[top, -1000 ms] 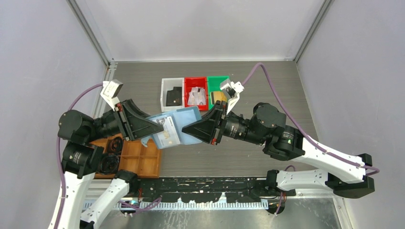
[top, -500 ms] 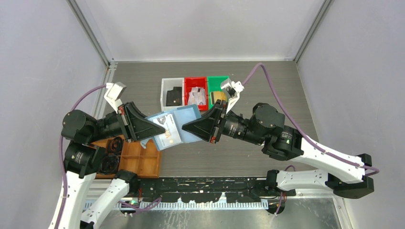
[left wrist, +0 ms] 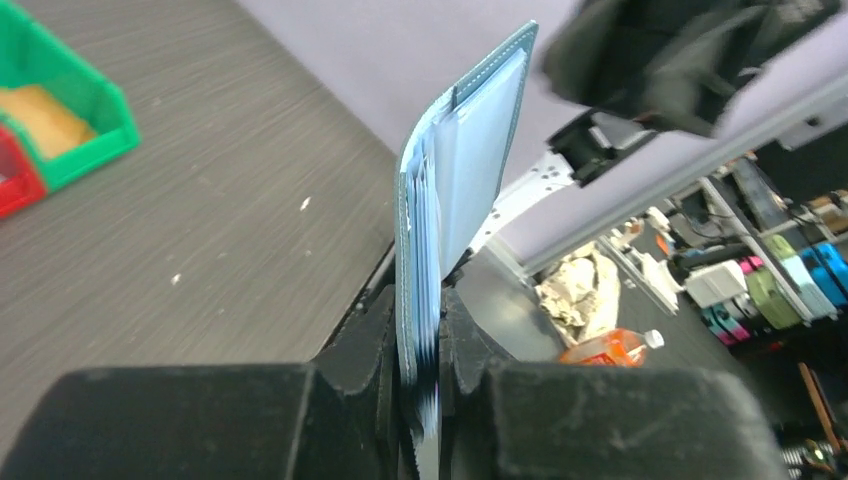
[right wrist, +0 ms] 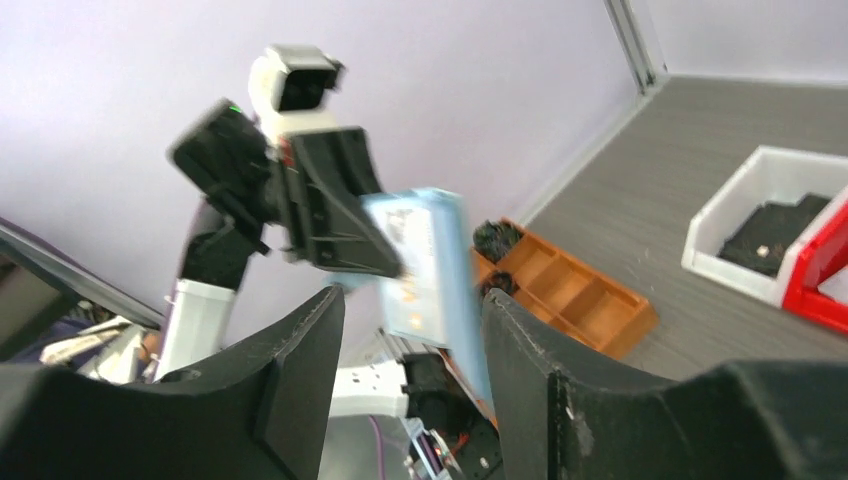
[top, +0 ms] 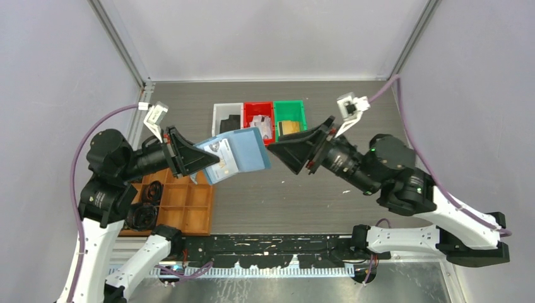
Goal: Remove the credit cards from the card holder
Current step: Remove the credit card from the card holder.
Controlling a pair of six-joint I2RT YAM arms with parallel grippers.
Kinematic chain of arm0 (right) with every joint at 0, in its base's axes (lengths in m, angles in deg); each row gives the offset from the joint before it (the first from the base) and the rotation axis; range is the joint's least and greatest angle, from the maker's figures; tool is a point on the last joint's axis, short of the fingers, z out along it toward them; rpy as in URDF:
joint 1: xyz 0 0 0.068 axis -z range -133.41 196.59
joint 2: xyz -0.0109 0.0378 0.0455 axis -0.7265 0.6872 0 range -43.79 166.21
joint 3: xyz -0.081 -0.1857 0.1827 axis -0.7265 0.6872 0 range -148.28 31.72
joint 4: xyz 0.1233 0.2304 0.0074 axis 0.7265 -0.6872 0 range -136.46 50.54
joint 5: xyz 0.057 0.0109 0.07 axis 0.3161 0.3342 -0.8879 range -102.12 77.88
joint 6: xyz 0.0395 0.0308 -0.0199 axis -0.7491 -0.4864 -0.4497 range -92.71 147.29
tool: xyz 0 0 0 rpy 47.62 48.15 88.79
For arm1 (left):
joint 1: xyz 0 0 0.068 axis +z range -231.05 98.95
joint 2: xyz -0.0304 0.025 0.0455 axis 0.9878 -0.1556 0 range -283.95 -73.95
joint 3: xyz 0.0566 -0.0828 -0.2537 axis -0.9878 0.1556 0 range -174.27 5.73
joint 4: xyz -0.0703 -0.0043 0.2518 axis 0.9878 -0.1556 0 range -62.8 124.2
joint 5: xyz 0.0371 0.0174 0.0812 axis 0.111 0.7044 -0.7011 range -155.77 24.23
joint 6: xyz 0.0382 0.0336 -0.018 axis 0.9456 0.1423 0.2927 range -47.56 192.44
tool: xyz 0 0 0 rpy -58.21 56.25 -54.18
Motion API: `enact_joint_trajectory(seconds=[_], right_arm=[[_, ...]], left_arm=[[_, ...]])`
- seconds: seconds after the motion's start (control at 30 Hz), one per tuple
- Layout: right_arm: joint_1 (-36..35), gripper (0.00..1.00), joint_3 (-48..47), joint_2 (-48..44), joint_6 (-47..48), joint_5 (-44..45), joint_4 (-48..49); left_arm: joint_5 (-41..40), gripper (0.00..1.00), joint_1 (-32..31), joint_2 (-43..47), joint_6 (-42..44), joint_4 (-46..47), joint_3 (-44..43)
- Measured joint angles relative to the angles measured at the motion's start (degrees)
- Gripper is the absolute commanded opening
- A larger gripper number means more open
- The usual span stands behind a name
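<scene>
Bright, even, soft light casts only faint shadows on the table (top: pixel 303 199), the top view is sharp, the right wrist view is motion-blurred with the holder (right wrist: pixel 430 265) smeared, and the left wrist view goes soft in its near foreground and far background

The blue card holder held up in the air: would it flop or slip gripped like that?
Probably fairly stiff: the card holder juts straight out from the left end effector without drooping. Likely light, since one edge pinch carries it. The cards inside may add rigidity.
</scene>
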Motion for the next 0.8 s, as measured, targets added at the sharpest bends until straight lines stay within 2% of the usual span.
enact_joint_trajectory(seconds=[0.13, 0.37, 0.53, 0.8], right_arm=[[0.0, 0.67, -4.7, 0.5, 0.4, -0.3, -0.7], [0.0, 0.65, -10.0, 10.9, 0.3, -11.0, -1.2], [1.4, 0.62, -4.3, 16.1, -1.2, -18.3, -2.3], [6.8, 0.59, 4.2, 11.2, -7.3, -25.3, 0.8]], left_arm=[[-4.6, 0.00, 0.0, -3.9, 6.5, -8.2, -2.9], [-4.1, 0.00, 0.0, -8.7, 12.7, -16.4, -3.5], [2.9, 0.00, 0.0, -7.5, 12.4, -16.7, -3.5], [7.1, 0.00, 0.1, -8.5, 11.1, -16.7, -4.1]])
